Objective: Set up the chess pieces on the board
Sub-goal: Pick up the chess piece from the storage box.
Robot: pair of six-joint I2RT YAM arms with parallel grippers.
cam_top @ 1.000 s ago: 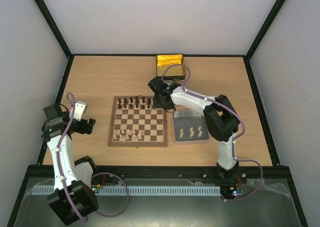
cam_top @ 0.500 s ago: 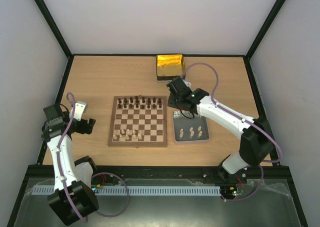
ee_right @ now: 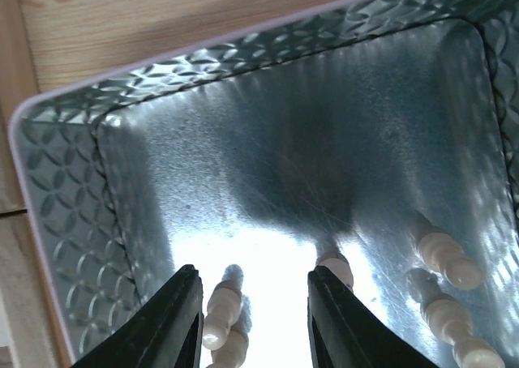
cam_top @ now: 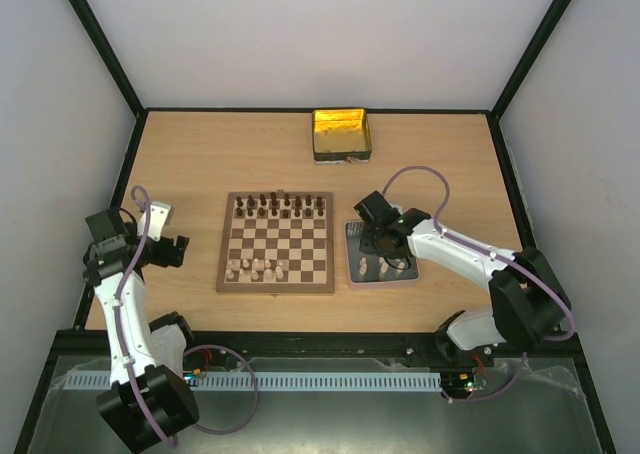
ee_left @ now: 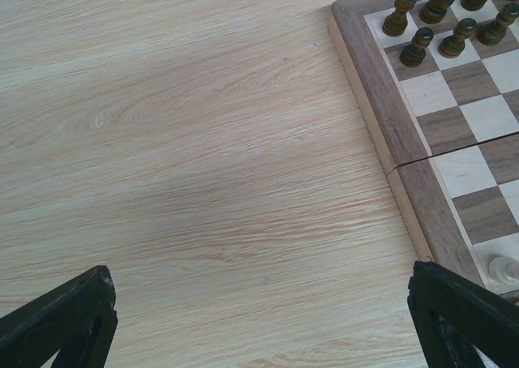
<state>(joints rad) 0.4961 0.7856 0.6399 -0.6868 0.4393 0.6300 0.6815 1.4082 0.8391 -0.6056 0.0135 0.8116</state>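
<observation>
The chessboard (cam_top: 276,242) lies mid-table; its corner shows in the left wrist view (ee_left: 405,153). Dark pieces (cam_top: 277,205) fill its far rows, and several cream pieces (cam_top: 254,269) stand on its near rows. More cream pieces (cam_top: 384,265) stand in the grey metal tray (cam_top: 383,277). My right gripper (cam_top: 377,244) is open above the tray. In its wrist view (ee_right: 253,303) one cream piece (ee_right: 220,310) stands just inside the left finger and another (ee_right: 336,264) behind the right finger. My left gripper (cam_top: 170,249) is open and empty over bare table, left of the board.
A yellow-gold tin (cam_top: 341,135) sits at the far edge of the table. The tray has a raised patterned rim (ee_right: 57,190) and lies right of the board. Black frame posts and grey walls bound the table.
My right arm has swung from the board's far right corner back over the tray. A dark piece now stands on the far row at the right. The left arm has not moved.
</observation>
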